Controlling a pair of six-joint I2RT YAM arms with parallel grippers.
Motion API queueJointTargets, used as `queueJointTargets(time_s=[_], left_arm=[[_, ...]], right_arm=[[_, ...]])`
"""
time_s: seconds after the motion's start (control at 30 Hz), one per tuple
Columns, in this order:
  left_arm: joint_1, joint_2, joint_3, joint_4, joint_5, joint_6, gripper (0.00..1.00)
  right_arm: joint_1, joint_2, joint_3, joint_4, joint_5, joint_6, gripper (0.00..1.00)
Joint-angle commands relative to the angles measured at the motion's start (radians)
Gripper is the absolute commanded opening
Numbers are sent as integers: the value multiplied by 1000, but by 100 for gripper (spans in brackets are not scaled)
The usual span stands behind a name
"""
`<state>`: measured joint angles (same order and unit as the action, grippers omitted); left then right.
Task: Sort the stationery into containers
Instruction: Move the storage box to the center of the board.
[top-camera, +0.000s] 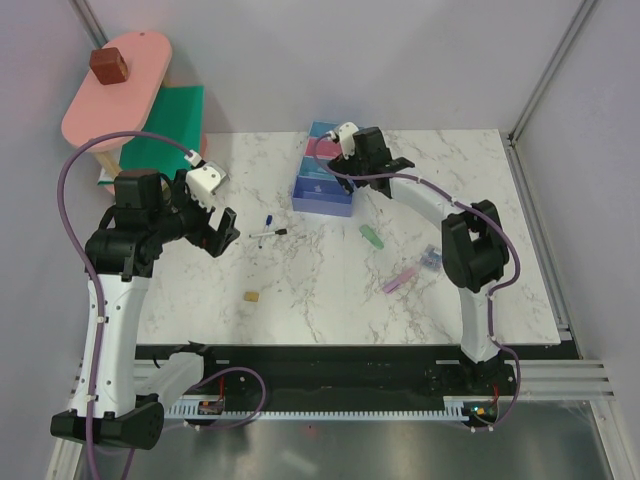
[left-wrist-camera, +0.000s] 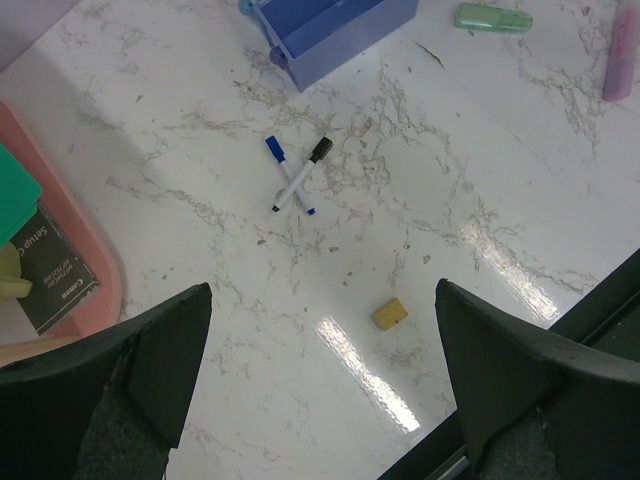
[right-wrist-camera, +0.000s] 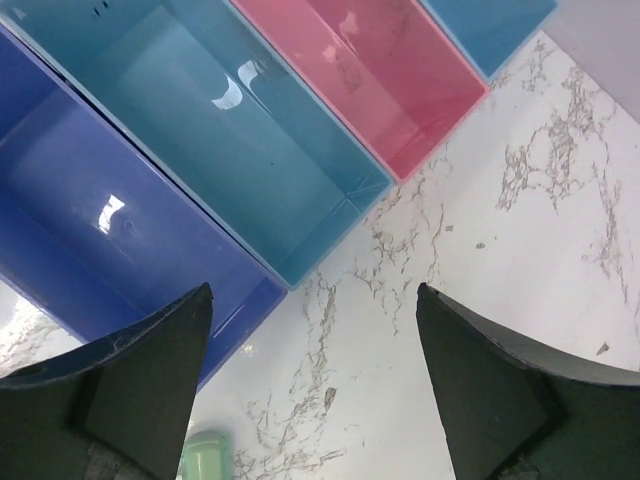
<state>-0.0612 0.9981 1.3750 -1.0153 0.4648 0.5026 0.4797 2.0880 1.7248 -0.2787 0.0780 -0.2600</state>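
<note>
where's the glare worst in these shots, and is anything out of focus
Left wrist view: bright glare streaks on the table beside the tan block; the markers are sharp. Right wrist view: white highlights on the floors of the light blue bin and purple-blue bin; the right pincer looks soft up close. Top external view: even light, faint shadows, no strong glare.

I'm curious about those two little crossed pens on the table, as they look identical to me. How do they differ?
The blue-capped marker has a blue cap and a blue far end; the black-capped marker has a black cap and a dark far end. In the left wrist view the blue-capped marker's cap points up-left and the black-capped marker's up-right, so they form an X. Both are thin, white-barrelled, similar in length and lie flat on the marble table.
</note>
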Motion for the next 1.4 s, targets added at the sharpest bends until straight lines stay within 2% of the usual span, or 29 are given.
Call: queueJointTargets(time_s=[0.0, 0.2, 0.37, 0.63, 0.9, 1.03, 1.1, 1.23, 1.37], left_arm=[[-3, -12, 4, 30, 3, 31, 100], [-3, 2, 16, 32, 8, 33, 100], [-3, 17, 24, 30, 15, 36, 100], [-3, 43, 32, 30, 46, 34, 100], [-3, 59, 13, 46, 74, 20, 100], [-3, 59, 3, 47, 78, 24, 100], [-5, 57, -4, 47, 78, 27, 100], [-5, 53, -17, 49, 75, 28, 100], [-5, 59, -30, 50, 89, 22, 100]], right_arm=[[-3, 1, -65, 49, 54, -4, 90], [-6, -3, -120, 58, 72, -13, 91], [-16, -3, -157, 64, 187, -38, 91], [-116, -25, -202, 65, 266, -111, 92], [-211, 9, -140, 65, 279, -218, 93], [-245, 70, -45, 64, 299, -281, 94], [-256, 72, -18, 37, 290, -304, 94], [-256, -3, 28, -79, 117, -300, 94], [-247, -58, 93, -181, 45, -291, 95]])
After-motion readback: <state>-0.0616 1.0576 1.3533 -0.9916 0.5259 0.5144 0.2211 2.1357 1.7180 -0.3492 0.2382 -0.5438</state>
